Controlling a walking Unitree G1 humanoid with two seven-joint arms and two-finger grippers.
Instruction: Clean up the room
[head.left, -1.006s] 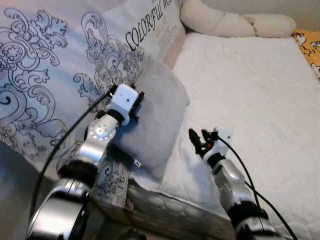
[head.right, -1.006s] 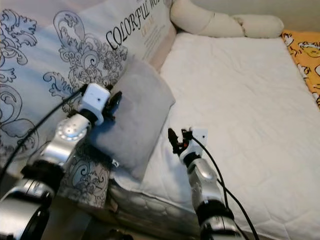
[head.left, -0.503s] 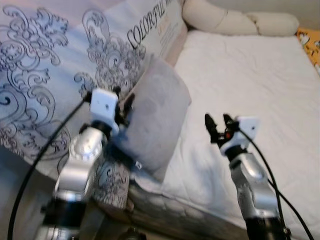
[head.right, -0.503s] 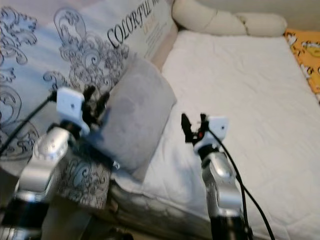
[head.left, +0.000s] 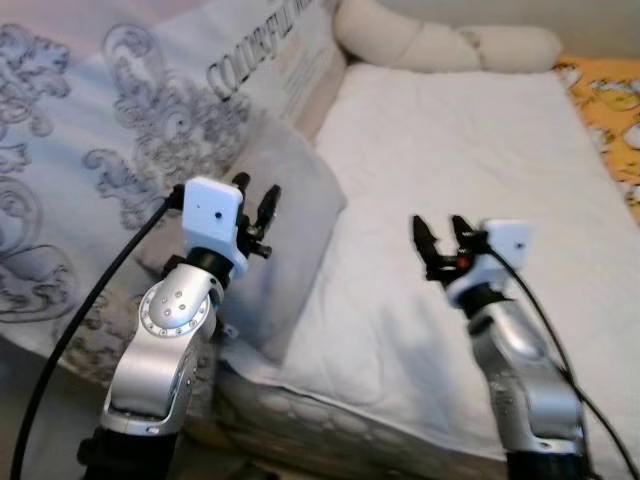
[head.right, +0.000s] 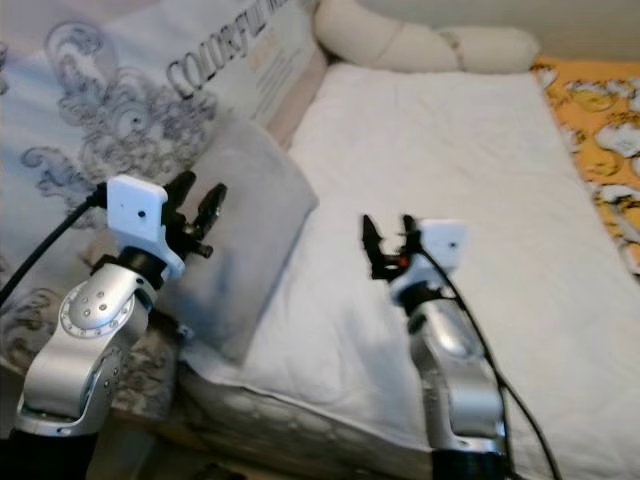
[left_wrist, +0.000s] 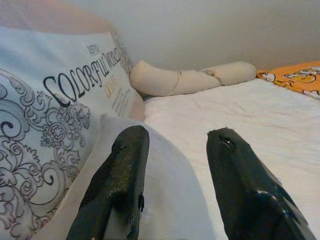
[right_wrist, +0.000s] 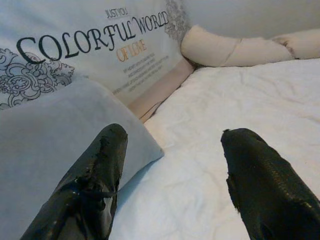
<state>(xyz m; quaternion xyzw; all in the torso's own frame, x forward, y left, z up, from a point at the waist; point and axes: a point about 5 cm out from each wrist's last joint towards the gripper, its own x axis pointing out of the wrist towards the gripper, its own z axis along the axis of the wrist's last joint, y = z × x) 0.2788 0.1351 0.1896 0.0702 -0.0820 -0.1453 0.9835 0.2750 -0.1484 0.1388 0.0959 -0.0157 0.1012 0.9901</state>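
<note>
Soft grey rectangular pillow (head.left: 285, 235) at the white quilted mattress's (head.left: 470, 160) left edge, against a large scroll-printed lettered cushion (head.left: 120, 150), left gripper (head.left: 256, 212) raised over it, fingers parted, empty, right gripper (head.left: 443, 237) above mattress, spread, empty

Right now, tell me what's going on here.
The robot stands at the side of a bed with a white mattress, both arms raised. The left gripper is open, held over the grey pillow that leans on a large patterned cushion; it holds nothing. The right gripper is also open and empty, held above the mattress. A long cream bolster lies along the bed's far end, with orange printed fabric at the far right.
</note>
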